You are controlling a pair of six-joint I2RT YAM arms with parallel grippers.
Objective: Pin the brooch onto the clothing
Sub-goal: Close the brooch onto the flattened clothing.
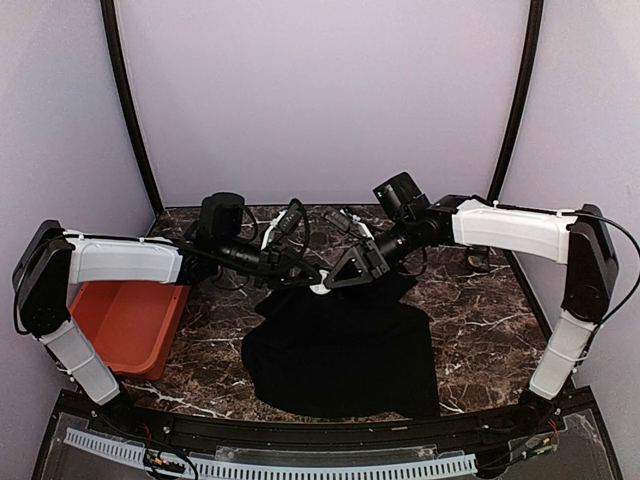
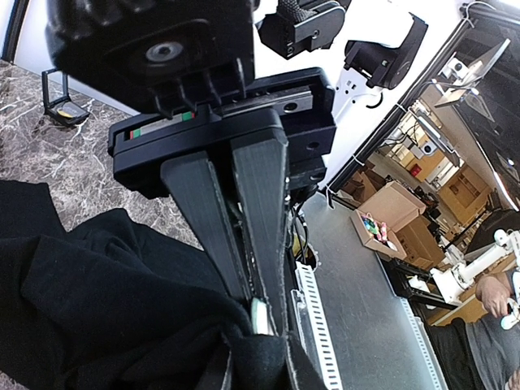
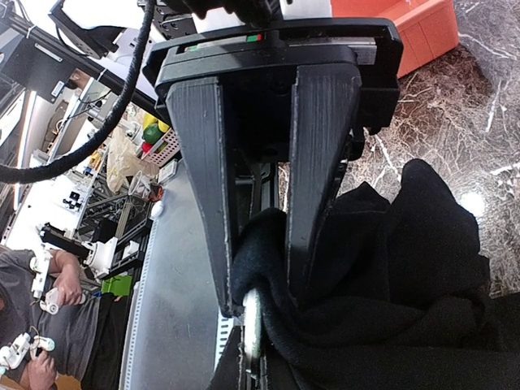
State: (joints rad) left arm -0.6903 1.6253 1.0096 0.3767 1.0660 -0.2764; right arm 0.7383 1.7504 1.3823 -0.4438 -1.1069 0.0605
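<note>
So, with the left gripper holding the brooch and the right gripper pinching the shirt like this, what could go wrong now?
1. The brooch seems to sit only at the very tips of the left gripper; it might slip out and get lost in the folds of the shirt.
2. The right gripper clamps a thick bunch of cloth, so the pin may catch several layers.
3. The two grippers are very close together and could bump each other.

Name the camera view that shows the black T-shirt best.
Top external: most of the T-shirt shows there, spread on the marble table. The wrist views show only bunched black fabric, pinched by the right gripper.
</note>
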